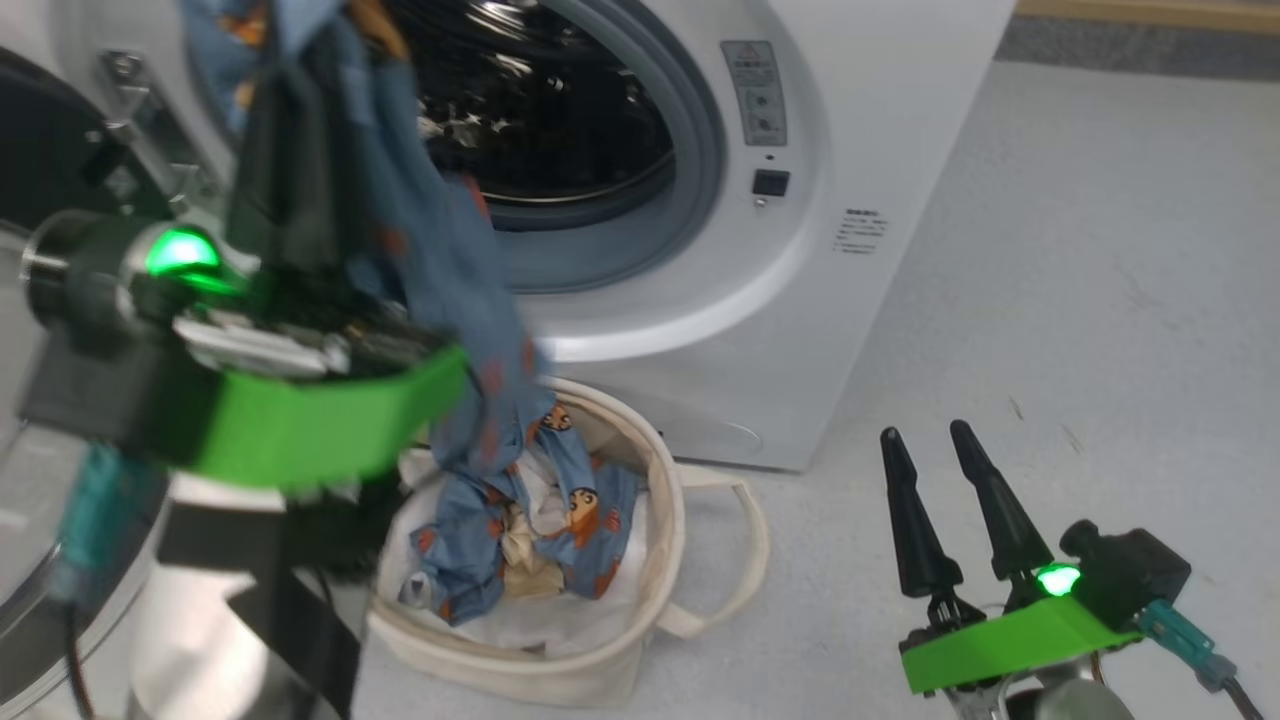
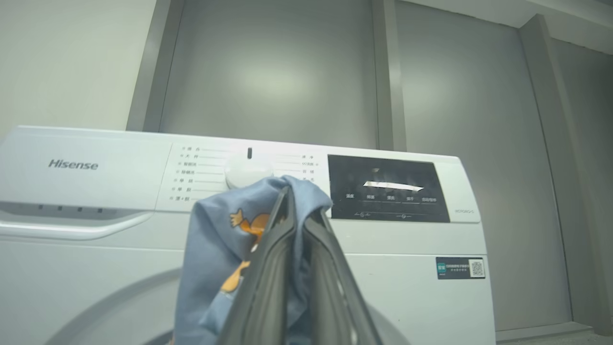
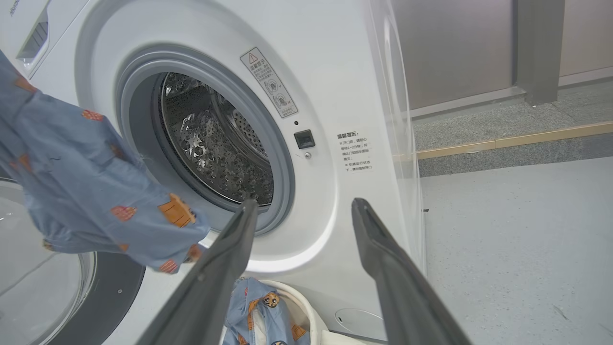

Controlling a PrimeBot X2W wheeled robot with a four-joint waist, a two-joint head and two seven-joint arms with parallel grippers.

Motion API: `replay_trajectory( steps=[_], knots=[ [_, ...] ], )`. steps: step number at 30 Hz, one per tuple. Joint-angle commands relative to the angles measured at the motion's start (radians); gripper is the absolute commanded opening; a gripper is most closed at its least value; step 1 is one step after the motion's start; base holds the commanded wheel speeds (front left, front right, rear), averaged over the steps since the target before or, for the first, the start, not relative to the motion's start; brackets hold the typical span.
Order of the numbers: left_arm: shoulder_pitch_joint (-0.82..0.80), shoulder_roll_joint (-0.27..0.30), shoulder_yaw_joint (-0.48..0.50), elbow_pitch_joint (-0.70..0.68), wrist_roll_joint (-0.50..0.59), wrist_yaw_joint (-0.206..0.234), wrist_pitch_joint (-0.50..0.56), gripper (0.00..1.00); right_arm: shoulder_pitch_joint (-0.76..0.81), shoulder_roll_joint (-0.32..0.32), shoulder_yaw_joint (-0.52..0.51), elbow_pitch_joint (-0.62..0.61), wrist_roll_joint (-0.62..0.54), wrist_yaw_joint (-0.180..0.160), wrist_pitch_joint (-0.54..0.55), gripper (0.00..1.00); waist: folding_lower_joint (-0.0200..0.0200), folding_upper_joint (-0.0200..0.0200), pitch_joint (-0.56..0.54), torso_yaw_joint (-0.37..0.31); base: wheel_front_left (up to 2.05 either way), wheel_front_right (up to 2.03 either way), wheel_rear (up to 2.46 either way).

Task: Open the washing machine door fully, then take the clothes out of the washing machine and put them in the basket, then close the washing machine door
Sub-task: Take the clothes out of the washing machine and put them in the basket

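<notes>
The left gripper (image 2: 299, 211) is pinched tight on a soft light blue fabric garment printed with orange cartoon figures (image 2: 215, 249). The cloth drapes over its fingertips and hides the lower edge of the round white dial (image 2: 246, 167). Up and to the left of the fingers, grey lettering "Hisense" (image 2: 73, 165) marks the white box-shaped front-loading washing machine (image 2: 96, 278). The small characters flanking the dial are too small to read. To the right of the fingertips sits a glossy black display panel (image 2: 388, 189), and lower right a dark sticker with a QR code (image 2: 459, 267). In the head view the held garment hangs across the left part of the drum mouth, down toward the round cream canvas basket with looped handles (image 1: 665, 500), where more blue printed clothes (image 1: 500, 530) lie. The round black-rimmed glass door (image 3: 112, 299) stands swung open at the left. The right gripper (image 3: 304, 203) holds nothing, its fingers spread wide. Beyond them are the steel drum (image 3: 215, 139), a warning label with a triangle (image 3: 269, 81) and a block of unreadable small print (image 3: 354, 153), with grey speckled floor (image 3: 517, 249) to the right.
</notes>
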Motion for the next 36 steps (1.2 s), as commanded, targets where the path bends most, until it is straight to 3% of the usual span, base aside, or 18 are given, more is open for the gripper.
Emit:
replay_trajectory(
  steps=[1,5,10,17,28,36],
  knots=[
    [0.011,0.014,0.006,-0.044,0.007,0.001,-0.003,0.0,0.0,-0.004,0.018,-0.028,-0.011,0.008,-0.012,1.0,0.0,-0.0001,-0.02,0.023,0.0,0.0,0.0],
    [0.065,0.014,-0.046,-0.051,-0.03,0.037,-0.003,0.0,0.008,-0.004,0.019,-0.029,-0.019,0.008,-0.012,1.0,0.0,-0.0001,-0.025,0.043,0.0,0.0,0.0],
    [0.092,0.014,-0.056,0.0,-0.045,0.051,-0.003,0.0,0.012,-0.004,0.018,-0.028,-0.023,0.008,-0.012,1.0,0.0,-0.0001,-0.021,0.06,0.0,0.0,0.0],
    [0.135,0.014,-0.04,0.079,0.027,0.035,-0.003,0.0,0.01,-0.004,0.018,-0.03,-0.021,0.008,-0.012,1.0,0.0,-0.0001,-0.001,0.065,0.0,0.0,0.0],
    [0.143,0.015,0.011,0.348,0.077,0.018,-0.003,0.0,-0.011,-0.004,0.019,-0.031,-0.022,0.008,-0.012,1.0,0.0,-0.0001,0.053,0.056,0.0,0.0,0.0],
    [0.112,0.014,-0.021,0.494,0.111,0.002,-0.003,0.0,-0.037,-0.004,0.012,-0.039,-0.03,0.008,-0.012,1.0,0.0,-0.0001,0.12,0.038,0.0,0.0,0.0]
  ],
)
